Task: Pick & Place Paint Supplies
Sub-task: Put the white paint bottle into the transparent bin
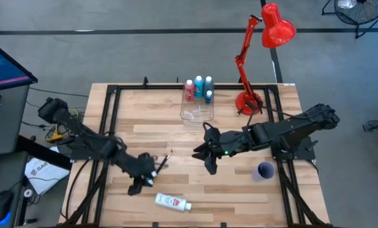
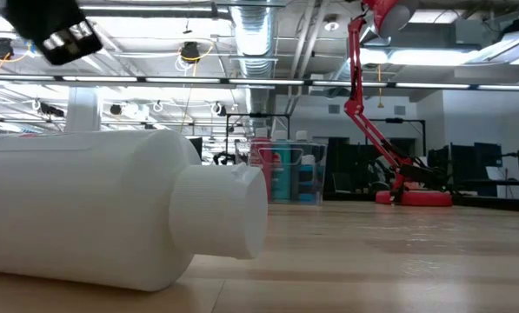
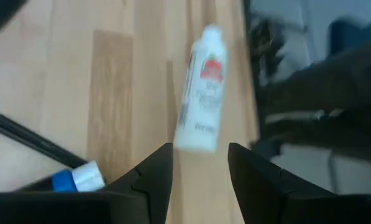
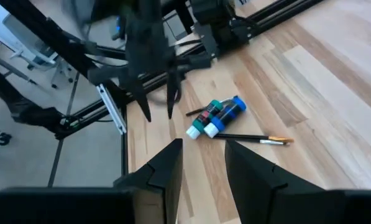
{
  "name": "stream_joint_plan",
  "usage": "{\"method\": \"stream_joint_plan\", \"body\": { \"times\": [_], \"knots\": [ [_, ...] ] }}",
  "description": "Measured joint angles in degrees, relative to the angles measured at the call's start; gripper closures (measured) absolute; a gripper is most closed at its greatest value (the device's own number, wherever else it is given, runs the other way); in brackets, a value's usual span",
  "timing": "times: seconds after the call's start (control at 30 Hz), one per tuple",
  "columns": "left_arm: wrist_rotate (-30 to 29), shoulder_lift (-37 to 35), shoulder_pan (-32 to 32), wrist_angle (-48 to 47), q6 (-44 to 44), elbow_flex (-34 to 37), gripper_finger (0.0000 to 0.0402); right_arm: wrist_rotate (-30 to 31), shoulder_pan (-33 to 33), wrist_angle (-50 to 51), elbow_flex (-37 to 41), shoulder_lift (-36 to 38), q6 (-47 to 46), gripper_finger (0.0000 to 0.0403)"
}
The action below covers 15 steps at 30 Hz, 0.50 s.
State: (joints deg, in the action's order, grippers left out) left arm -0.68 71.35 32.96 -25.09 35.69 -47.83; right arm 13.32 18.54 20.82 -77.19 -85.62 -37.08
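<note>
Nearby, white bottle (image 1: 172, 202) with red label lies flat on table (image 1: 239, 196).

I have the left gripper (image 1: 140, 185) at the lower left of the high view, arm reaching in from the left edge, fingers (image 3: 153, 177) parted with nothing between them. My right gripper (image 1: 210, 166) sits near frame centre, pointing down-left, fingers (image 4: 166, 163) apart and empty.
</note>
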Motion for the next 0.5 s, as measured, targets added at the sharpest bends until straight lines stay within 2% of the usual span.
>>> {"method": "stream_joint_plan", "body": {
  "times": [0.17,0.3,0.5],
  "knots": [
    [-8.6,6.6,6.2,1.6,-1.6,0.0,0.0255,0.0,-0.1,0.1,0.0,0.0,0.0,0.0290],
    [-10.5,10.2,8.2,3.1,-3.8,-1.7,0.0255,0.0,-0.1,0.4,0.0,0.0,-0.4,0.0290],
    [-11.8,11.0,8.2,3.8,-4.3,-3.2,0.0253,0.1,-0.1,1.4,0.0,0.0,-0.4,0.0290]
  ]
}}
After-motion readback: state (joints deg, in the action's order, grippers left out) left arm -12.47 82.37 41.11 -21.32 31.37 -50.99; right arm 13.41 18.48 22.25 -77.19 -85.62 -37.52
